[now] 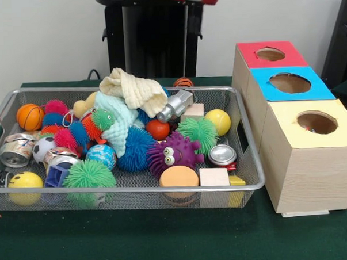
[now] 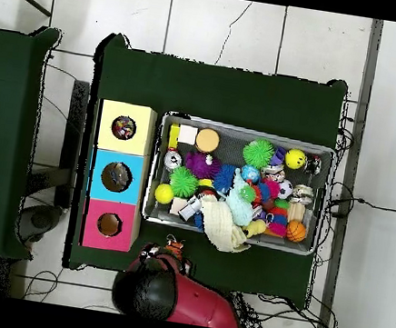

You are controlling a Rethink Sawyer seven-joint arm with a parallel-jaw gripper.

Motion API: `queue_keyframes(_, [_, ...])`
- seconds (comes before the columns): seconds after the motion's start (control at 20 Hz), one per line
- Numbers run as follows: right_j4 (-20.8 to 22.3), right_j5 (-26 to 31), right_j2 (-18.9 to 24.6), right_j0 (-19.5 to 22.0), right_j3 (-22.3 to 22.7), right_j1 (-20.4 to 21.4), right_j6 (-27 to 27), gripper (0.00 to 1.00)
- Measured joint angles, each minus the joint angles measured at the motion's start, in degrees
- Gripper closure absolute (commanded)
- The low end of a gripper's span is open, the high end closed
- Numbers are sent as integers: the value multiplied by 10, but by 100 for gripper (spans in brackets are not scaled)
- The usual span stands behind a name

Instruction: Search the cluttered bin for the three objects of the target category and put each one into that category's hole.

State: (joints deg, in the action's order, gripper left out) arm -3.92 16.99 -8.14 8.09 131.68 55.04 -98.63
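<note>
The silver wire mesh bin is crowded with toys and sits left of three boxes in the front view. An orange toy with black stripes lies on the green cloth just outside the bin's far rim, and it also shows in the overhead view beside the arm. The three wooden boxes have holes in red, blue and yellow tops. Something colourful lies inside the yellow box's hole. The arm's red and black body shows; the gripper itself is partly in view.
In the bin lie an orange basketball, a cream cloth, a purple spiky monster, green spiky balls, a yellow ball, crushed cans, a smiley ball, wooden blocks and a globe ball.
</note>
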Motion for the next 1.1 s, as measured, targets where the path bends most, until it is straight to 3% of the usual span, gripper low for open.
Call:
queue_keyframes(0.25, [46,-95,0,36,0,-58,0,100])
queue_keyframes(0.3, [75,-143,0,46,0,-91,0,0])
queue_keyframes(0.75, [114,-169,1,50,12,-139,0,0])
queue_keyframes(1.1, [114,-169,5,50,35,-150,0,0])
